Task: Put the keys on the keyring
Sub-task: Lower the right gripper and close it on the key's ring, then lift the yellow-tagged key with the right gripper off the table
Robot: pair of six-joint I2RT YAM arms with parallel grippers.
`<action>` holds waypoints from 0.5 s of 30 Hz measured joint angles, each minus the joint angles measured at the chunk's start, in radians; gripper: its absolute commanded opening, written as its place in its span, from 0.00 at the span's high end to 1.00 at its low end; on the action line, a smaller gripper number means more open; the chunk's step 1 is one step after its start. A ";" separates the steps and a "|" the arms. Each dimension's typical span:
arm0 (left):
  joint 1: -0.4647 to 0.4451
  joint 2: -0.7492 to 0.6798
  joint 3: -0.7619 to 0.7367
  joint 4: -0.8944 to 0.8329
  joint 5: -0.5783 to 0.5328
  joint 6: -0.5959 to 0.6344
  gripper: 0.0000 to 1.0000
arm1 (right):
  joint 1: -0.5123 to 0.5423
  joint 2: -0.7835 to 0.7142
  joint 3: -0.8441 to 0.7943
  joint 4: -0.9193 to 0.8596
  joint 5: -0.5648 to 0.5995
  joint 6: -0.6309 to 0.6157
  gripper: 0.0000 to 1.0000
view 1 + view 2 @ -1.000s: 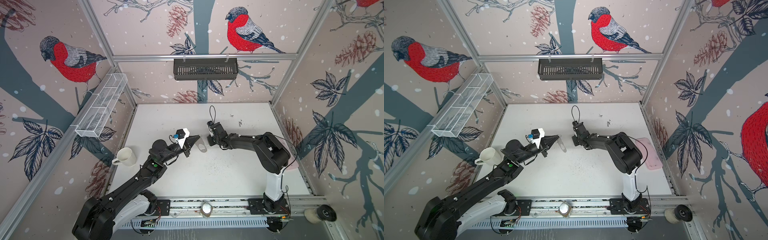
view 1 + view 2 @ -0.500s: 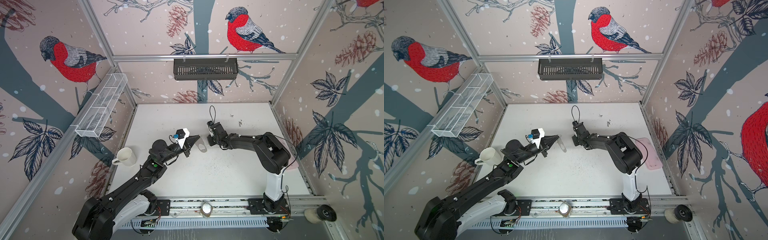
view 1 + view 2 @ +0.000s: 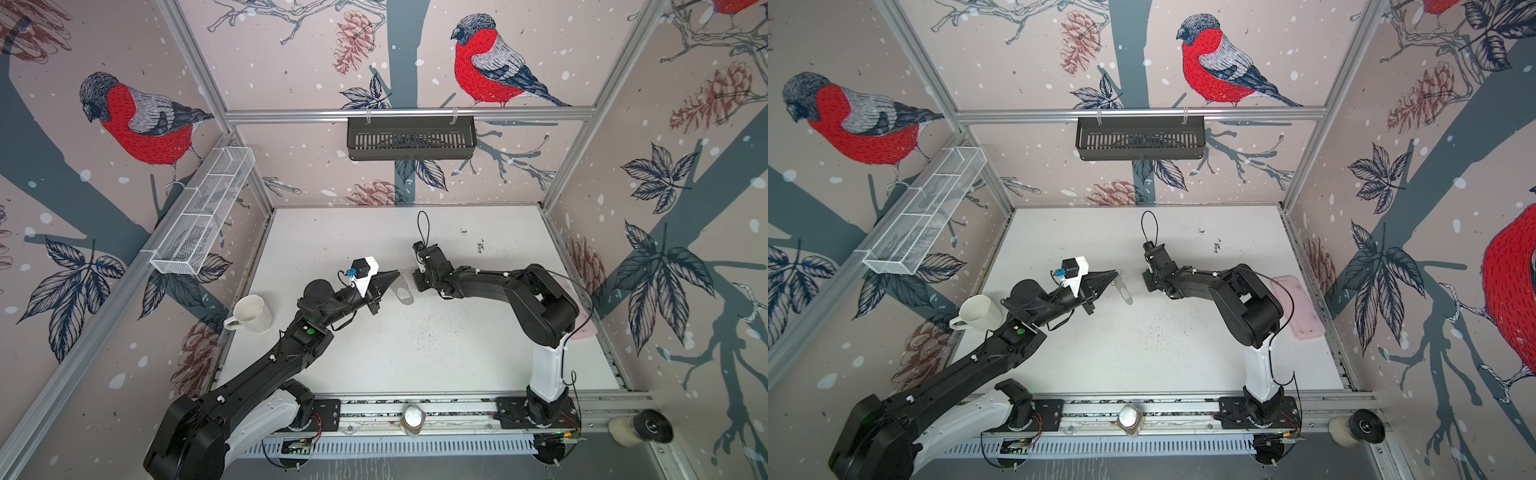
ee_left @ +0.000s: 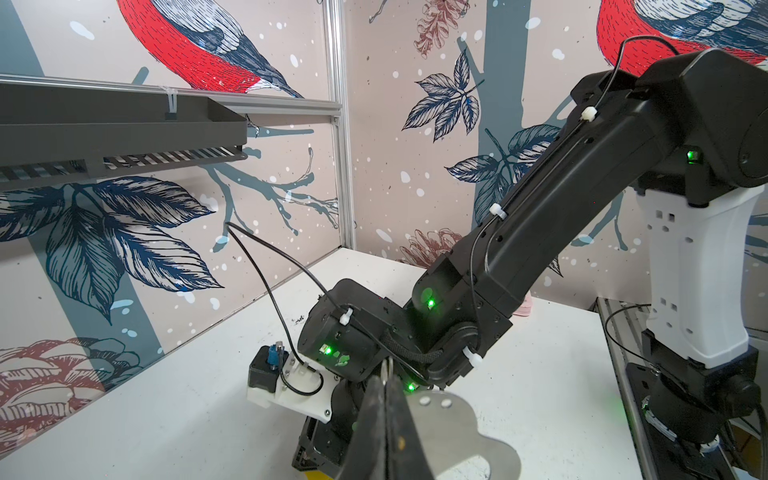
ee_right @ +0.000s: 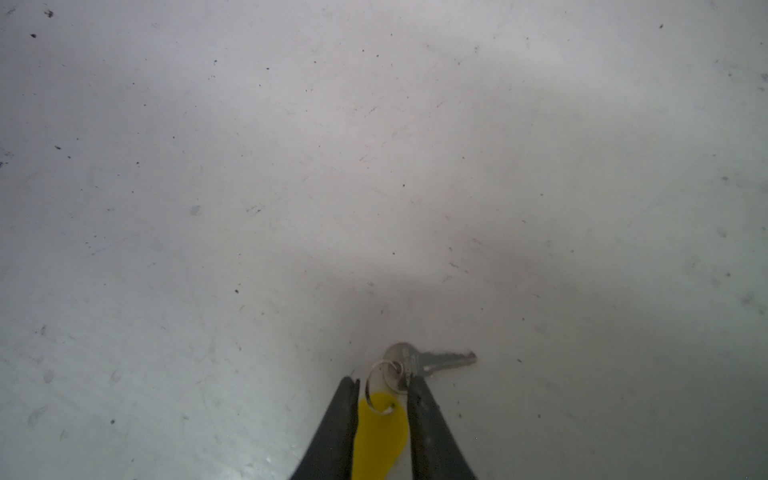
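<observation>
pinching shut with the left gripper [image 4: 386,376], jaws pressed flat together, on what looks like a little metal ring poking out at the tips. belongs, by the look of it, to the keyring [image 4: 457,428], a flat grey metal plate with a large cut-out and small holes, hanging right beside those jaws in the left wrist view. shows in both top views as a pale plate just off the left jaw tips, between the two arms. lifted well clear of the white scuffed table [image 5: 374,166].

straddling the keys [image 5: 380,436] with the right gripper [image 5: 382,388]: a bright yellow oval plastic tag joined by a thin split ring to a small grey metal key [image 5: 432,359]. jaws narrow, one on each side of the tag, with a thin sliver of table showing beside one jaw. cannot tell whether truly clamped or only loosely bracketed. key itself out past the fingertips, flat on or just above the table. hidden under the right gripper in the top views.

judged as early to midway: both parts reached, one per arm, tips near each other but apart. nothing threaded yet. left to do: securing the tag, raising it, bringing its split ring to the plate, hooking on.
</observation>
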 measured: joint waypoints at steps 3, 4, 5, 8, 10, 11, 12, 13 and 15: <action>0.000 0.000 0.000 0.000 0.000 0.000 1.00 | 0.000 0.008 0.005 -0.006 0.001 0.000 0.75; 0.000 0.000 0.000 0.000 0.000 0.000 1.00 | 0.001 0.011 0.006 -0.008 0.001 0.000 0.76; 0.000 0.000 0.000 0.000 0.000 0.000 1.00 | 0.001 0.014 0.007 -0.011 0.001 0.000 0.76; 0.000 -0.001 0.000 0.000 0.000 0.000 1.00 | 0.001 0.022 0.012 -0.014 0.005 0.000 0.76; 0.000 -0.001 0.000 0.000 0.000 0.000 1.00 | 0.001 0.022 0.012 -0.014 0.006 0.000 0.77; 0.000 -0.002 0.000 0.000 0.000 0.000 1.00 | 0.001 0.022 0.012 -0.014 0.008 0.000 0.78; 0.000 -0.002 0.000 0.000 0.000 0.000 1.00 | 0.001 0.022 0.012 -0.014 0.009 0.000 0.79; 0.000 -0.002 0.000 -0.001 0.000 0.001 1.00 | 0.001 0.023 0.012 -0.014 0.011 0.000 0.81; 0.000 -0.002 0.000 -0.001 0.000 0.001 1.00 | 0.001 0.023 0.012 -0.014 0.016 0.000 0.86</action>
